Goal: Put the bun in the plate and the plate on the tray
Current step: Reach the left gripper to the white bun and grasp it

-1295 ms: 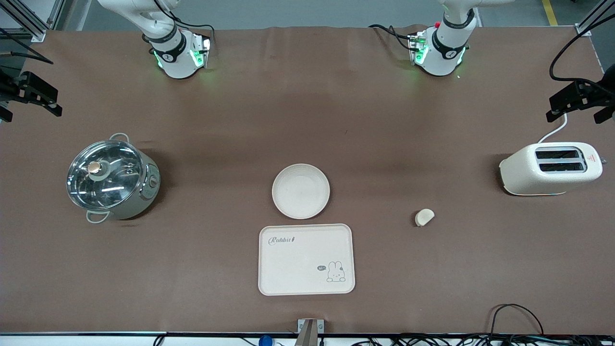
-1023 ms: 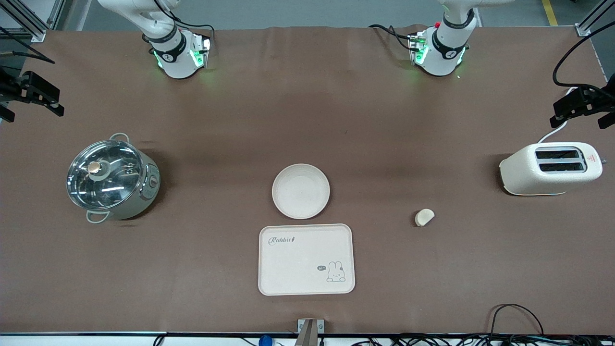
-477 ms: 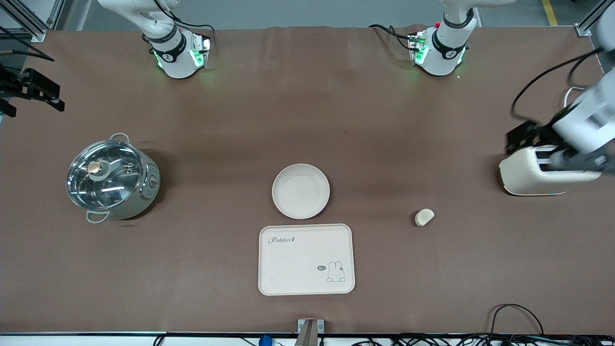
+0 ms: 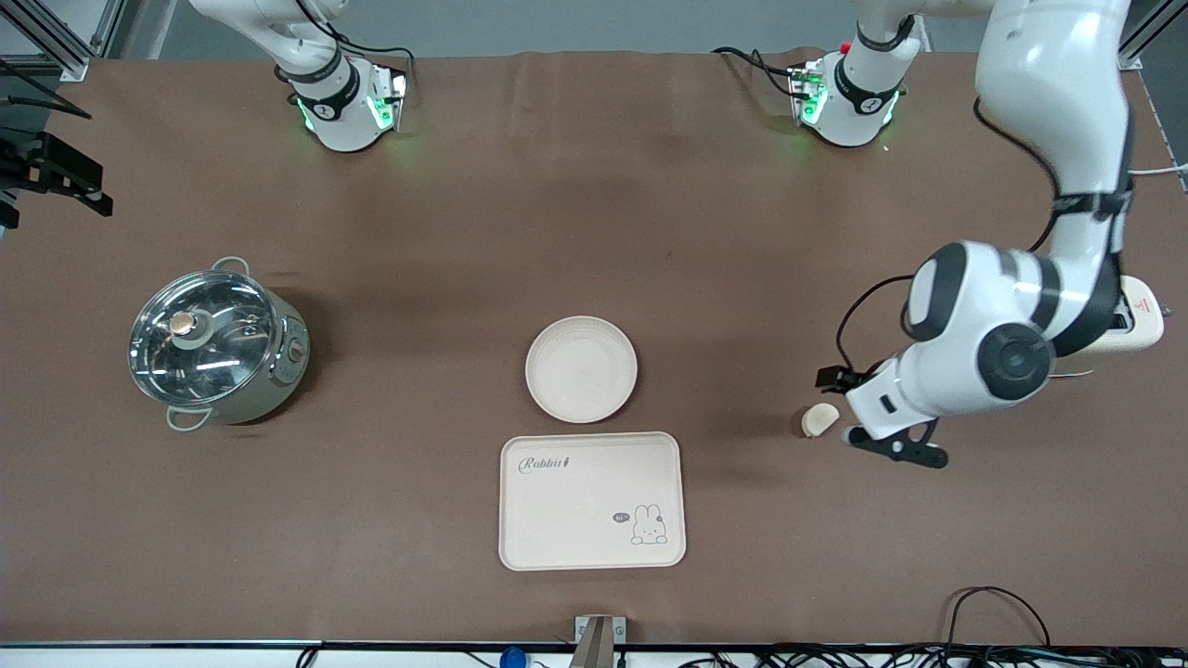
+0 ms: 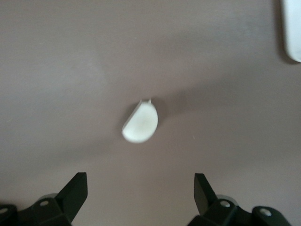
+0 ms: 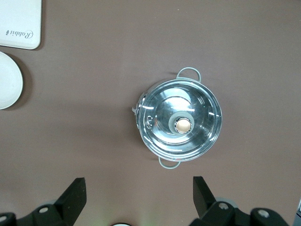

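My right gripper (image 6: pixel 138 188) waits high at the right arm's end of the table, fingers spread, with the lidded pot (image 4: pixel 215 345) below it. Mid-table, the empty plate (image 4: pixel 581 368) sits just beside the tray (image 4: pixel 575 520), which lies nearer the front edge. The bun (image 4: pixel 819 419) lies on bare cloth toward the left arm's end. My left gripper (image 5: pixel 141 186) hovers over it, fingers wide apart. The bun is small and rounded, so an off-centre squeeze could squirt it away. The toaster (image 4: pixel 1137 329) crowds my elbow, but nothing blocks the path to the plate.
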`<state>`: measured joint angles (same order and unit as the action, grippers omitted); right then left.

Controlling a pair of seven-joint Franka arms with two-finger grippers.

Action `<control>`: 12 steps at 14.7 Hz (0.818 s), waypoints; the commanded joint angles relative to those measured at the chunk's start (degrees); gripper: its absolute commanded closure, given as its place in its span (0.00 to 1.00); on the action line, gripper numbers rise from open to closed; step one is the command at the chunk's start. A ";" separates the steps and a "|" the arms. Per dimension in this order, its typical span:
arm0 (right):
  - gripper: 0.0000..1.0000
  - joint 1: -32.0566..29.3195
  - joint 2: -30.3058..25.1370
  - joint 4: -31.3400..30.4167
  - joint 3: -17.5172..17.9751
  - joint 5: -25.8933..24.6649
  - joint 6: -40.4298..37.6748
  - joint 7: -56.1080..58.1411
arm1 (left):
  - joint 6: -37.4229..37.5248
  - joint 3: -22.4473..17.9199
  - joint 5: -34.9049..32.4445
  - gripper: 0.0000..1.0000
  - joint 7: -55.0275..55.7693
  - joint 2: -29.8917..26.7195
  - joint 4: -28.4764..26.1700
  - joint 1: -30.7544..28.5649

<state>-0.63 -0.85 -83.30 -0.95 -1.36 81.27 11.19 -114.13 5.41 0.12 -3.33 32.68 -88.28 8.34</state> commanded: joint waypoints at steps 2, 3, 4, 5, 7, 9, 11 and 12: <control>0.00 -3.22 -0.12 -5.19 -0.19 3.27 3.97 -0.20 | -13.03 0.04 -0.21 0.00 -1.06 2.72 -6.64 0.54; 0.00 -4.02 -0.12 -6.68 -0.19 4.77 4.85 -0.55 | -13.57 0.04 -0.21 0.00 -1.06 3.52 -6.91 0.63; 0.00 -4.29 -0.12 -7.91 -0.19 5.57 5.82 -1.86 | -14.01 0.04 -0.21 0.00 -1.06 4.32 -7.00 0.71; 0.00 -4.21 -0.20 -8.80 -0.19 5.84 6.43 -3.53 | -14.19 -0.05 -0.30 0.00 -1.06 4.50 -7.26 1.15; 0.00 -3.68 -0.12 -9.77 -0.11 5.84 8.10 -6.61 | -17.77 -0.05 -3.53 0.00 -1.06 4.50 -9.62 1.42; 0.00 -2.11 -0.03 -11.96 0.07 5.93 11.35 -10.12 | -22.00 -0.05 -4.43 0.02 -1.06 4.50 -12.09 1.24; 0.00 -1.22 0.06 -14.07 0.07 6.36 14.34 -11.80 | -22.01 -0.05 -4.95 0.07 -1.24 4.50 -12.18 1.33; 0.00 -0.43 0.15 -14.60 0.07 6.63 15.57 -13.11 | -22.19 -0.05 -5.39 0.13 -1.50 4.50 -12.27 1.24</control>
<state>-2.11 0.52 -94.82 -0.93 4.31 93.96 0.93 -135.18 5.56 -3.81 -4.21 38.33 -99.13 9.48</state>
